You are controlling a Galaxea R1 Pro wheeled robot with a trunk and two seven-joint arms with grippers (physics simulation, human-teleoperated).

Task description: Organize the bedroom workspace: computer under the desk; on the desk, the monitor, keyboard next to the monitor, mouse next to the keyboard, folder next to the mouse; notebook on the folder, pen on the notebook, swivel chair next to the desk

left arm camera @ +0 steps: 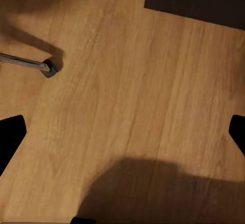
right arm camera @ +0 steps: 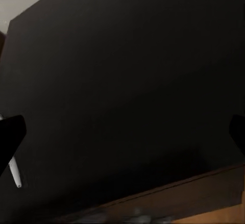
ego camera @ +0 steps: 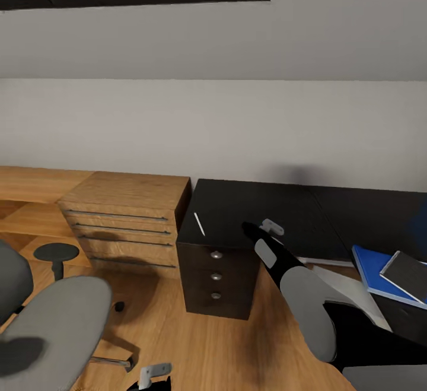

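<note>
**Reaching for the pen on the desk end**

Sloped pale walls and a light wood floor (ego camera: 237, 343) frame the left end of the desk (ego camera: 237, 207), its black top sitting over a drawer unit with round knobs.

Starting at the right gripper (ego camera: 261, 229): it hangs over the near left part of the desktop, its fingers spread apart with nothing between them, as the right wrist view confirms with a dark fingertip at each side edge. Just left of it lies the pen (ego camera: 200, 224), a thin white stick near the desk's left edge. Far to the right, the notebook (ego camera: 408, 273) already rests on the blue folder (ego camera: 370, 272).

I judge the pen pickup to be the step in hand; the next move calls for shifting left, lowering, and closing across the thin shaft.

The left gripper (ego camera: 155, 372) is low over the floor, also parted and empty. Its wrist camera shows a chrome spoke and caster of the swivel chair (left arm camera: 46, 68), while the head view shows the chair's grey seat (ego camera: 53, 326) instead. A wood cabinet (ego camera: 127, 219) stands left of the desk.
</note>
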